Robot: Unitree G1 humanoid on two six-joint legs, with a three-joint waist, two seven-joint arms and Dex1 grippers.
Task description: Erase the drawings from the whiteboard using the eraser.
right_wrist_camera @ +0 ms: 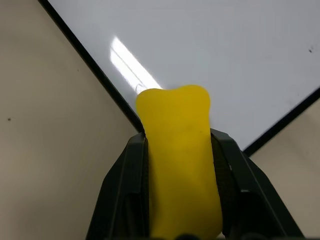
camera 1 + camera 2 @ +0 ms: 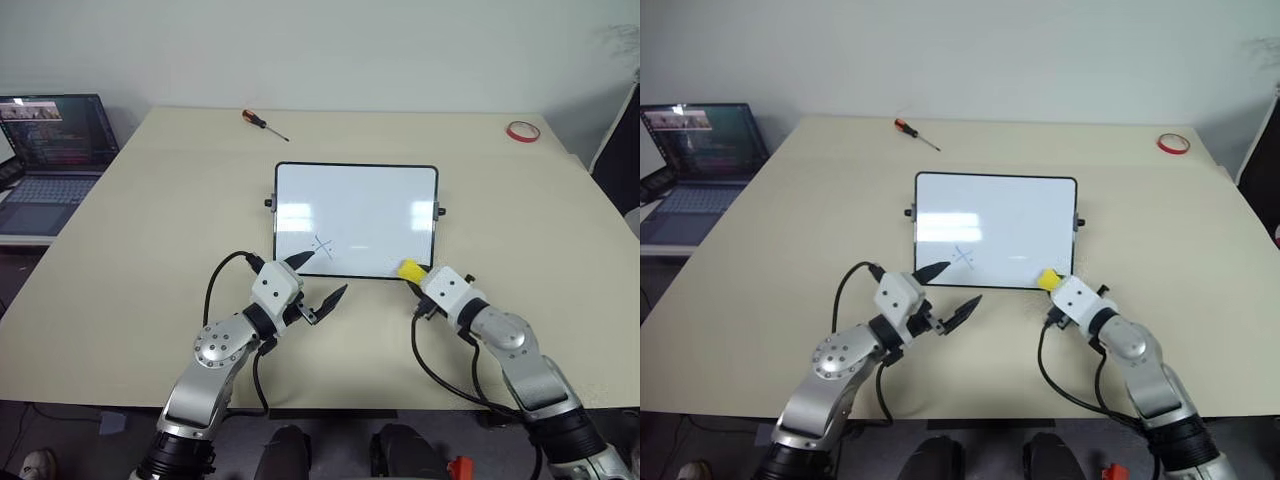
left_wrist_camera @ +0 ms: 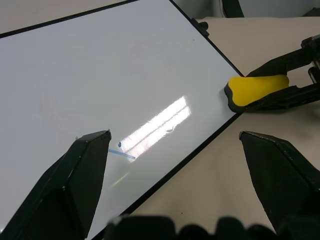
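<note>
The right gripper (image 2: 412, 272) is pinching the yellow-topped eraser block (image 2: 409, 268) at the black-framed whiteboard's (image 2: 356, 215) near corner (one faint blue cross (image 2: 322, 245) showing); the left gripper's (image 2: 319, 280) fingers are spreading wide, empty.

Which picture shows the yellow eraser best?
The right wrist view: the eraser is large there, squeezed between the right pincer's black fingers at the whiteboard's corner. The left wrist view shows it from the side by the board's edge. In both eye views it is a tiny yellow spot at the board's near right corner.
</note>
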